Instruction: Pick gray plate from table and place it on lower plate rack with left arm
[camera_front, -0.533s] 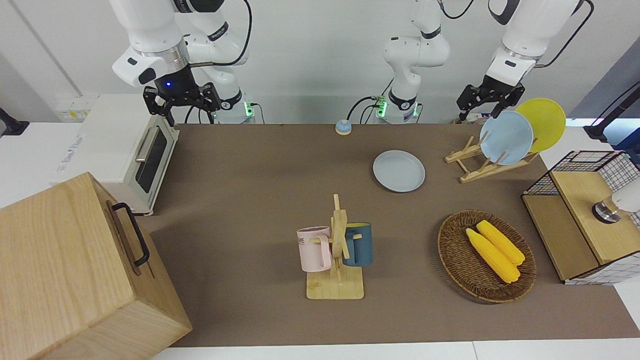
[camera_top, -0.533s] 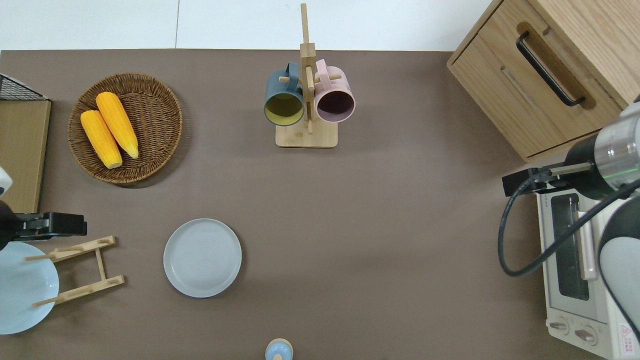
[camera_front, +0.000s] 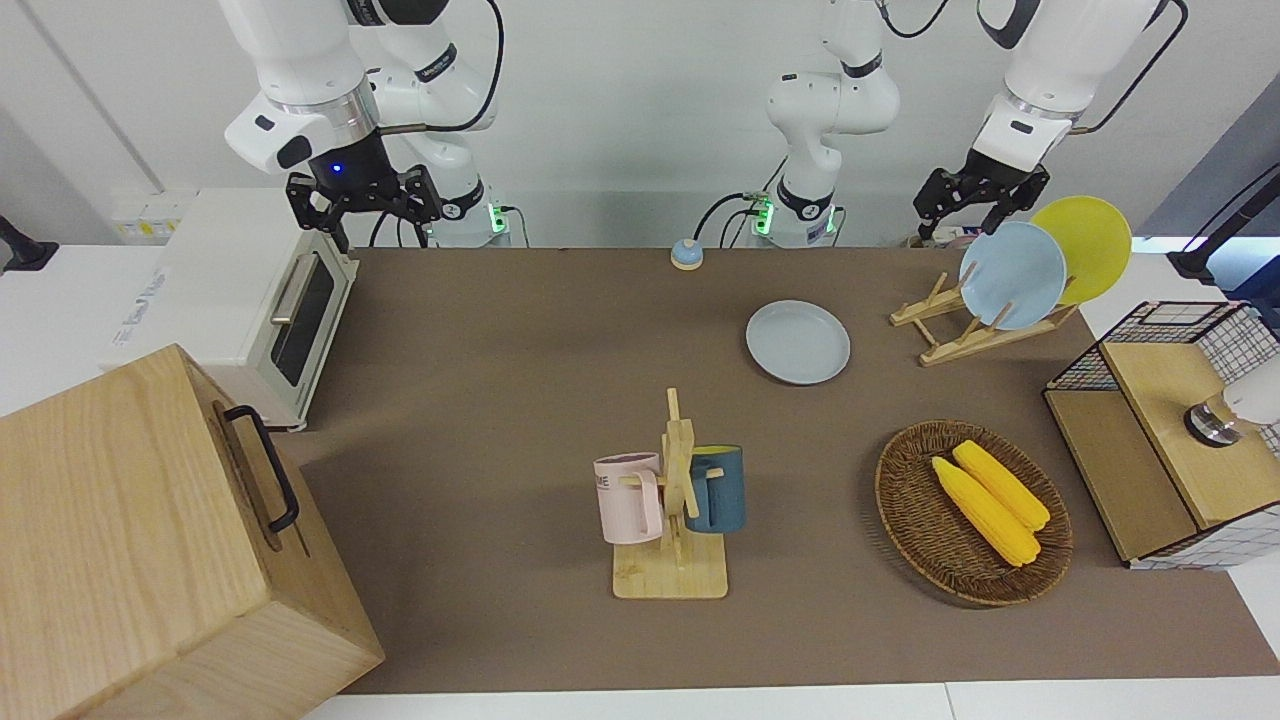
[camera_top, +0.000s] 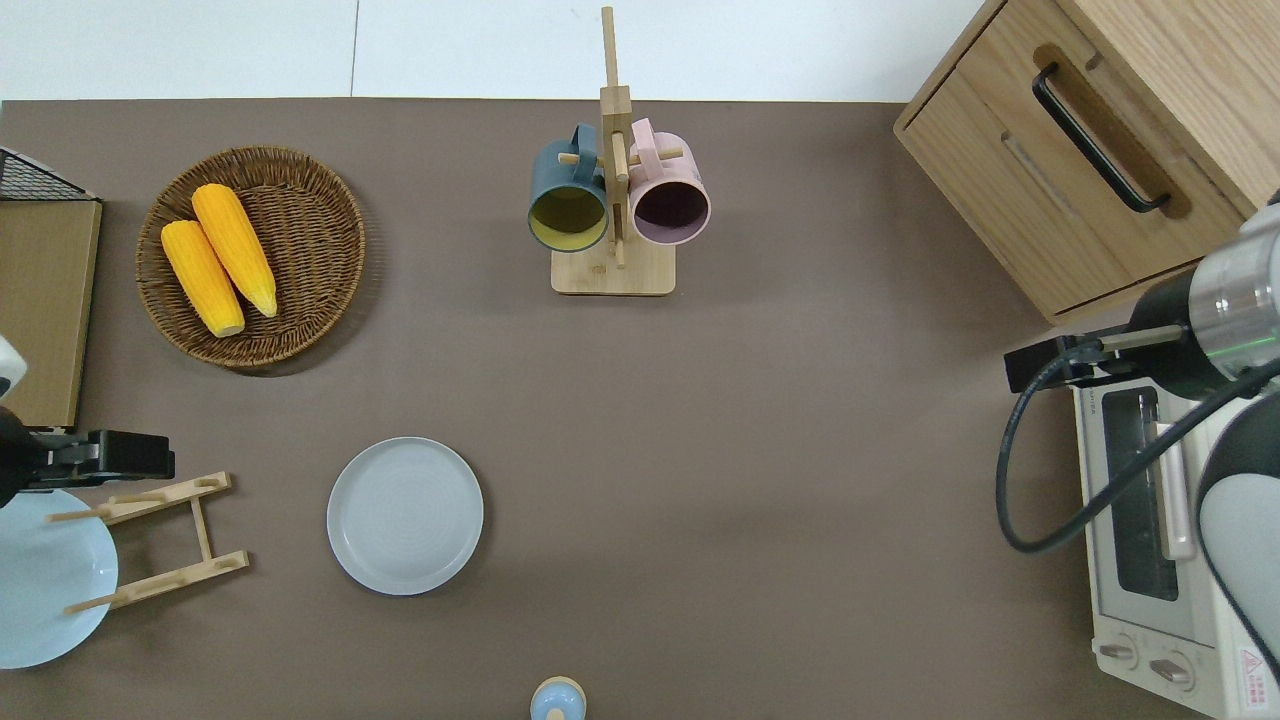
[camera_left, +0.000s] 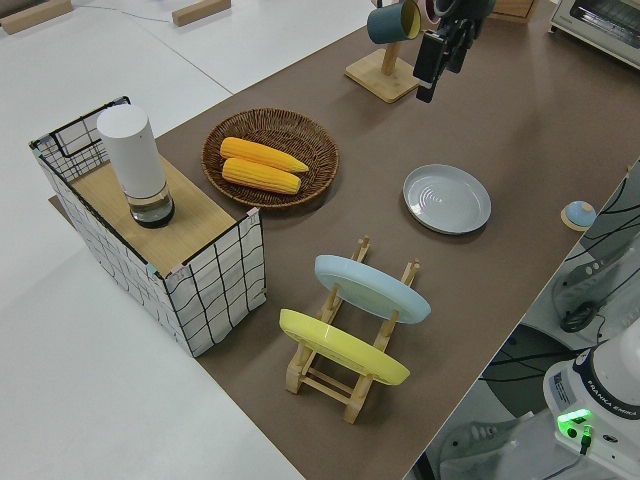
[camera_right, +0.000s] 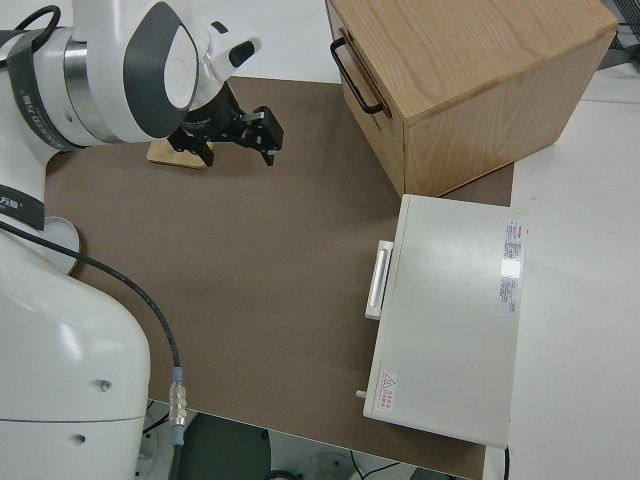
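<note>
Gray plate (camera_top: 405, 515) lay flat on tabletop (camera_top: 700, 450); left gripper (camera_front: 975, 205) empty, wide open; shallow rim risked slip.

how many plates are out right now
3: a round pale gray plate flat on the brown table; a light blue plate and a yellow plate slotted in the wooden peg rack.
</note>
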